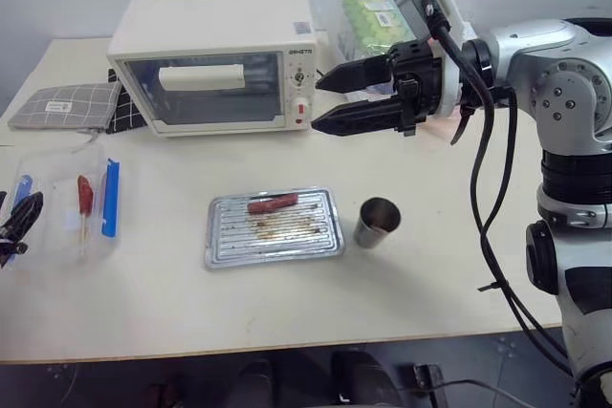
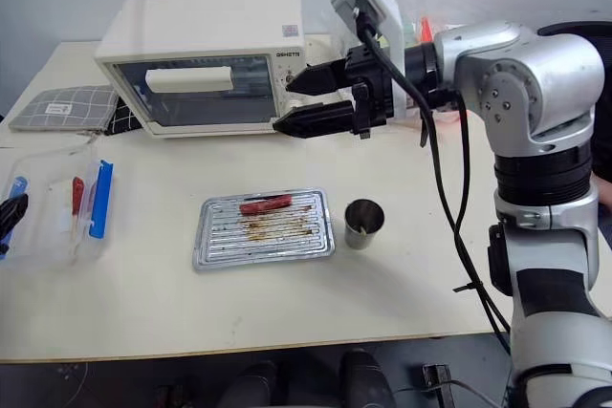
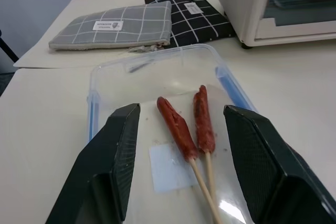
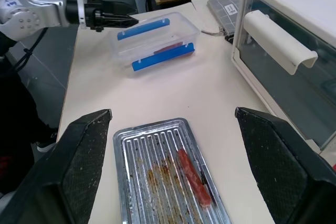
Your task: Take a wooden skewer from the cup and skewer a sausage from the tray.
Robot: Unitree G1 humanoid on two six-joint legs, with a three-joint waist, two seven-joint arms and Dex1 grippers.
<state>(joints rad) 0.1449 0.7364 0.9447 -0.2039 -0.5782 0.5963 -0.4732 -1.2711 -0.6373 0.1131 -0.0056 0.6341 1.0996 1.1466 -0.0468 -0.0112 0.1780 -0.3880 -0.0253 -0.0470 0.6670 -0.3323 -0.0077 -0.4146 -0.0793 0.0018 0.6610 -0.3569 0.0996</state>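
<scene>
Beige table (image 1: pixel 287 303), grey wall; both pincers (image 1: pixel 330 100) (image 3: pixel 178 145) apart, empty.

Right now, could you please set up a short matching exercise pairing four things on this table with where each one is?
Things:
1. sausage
2. cup
3. skewered sausages
4. right gripper

Places:
A. in the clear plastic box, on the robot's left
B. standing on the table beside the tray
C. lying in the tray
D. open, held in the air in front of the toaster oven

Pairs: 1-C, 2-B, 3-A, 4-D
</scene>
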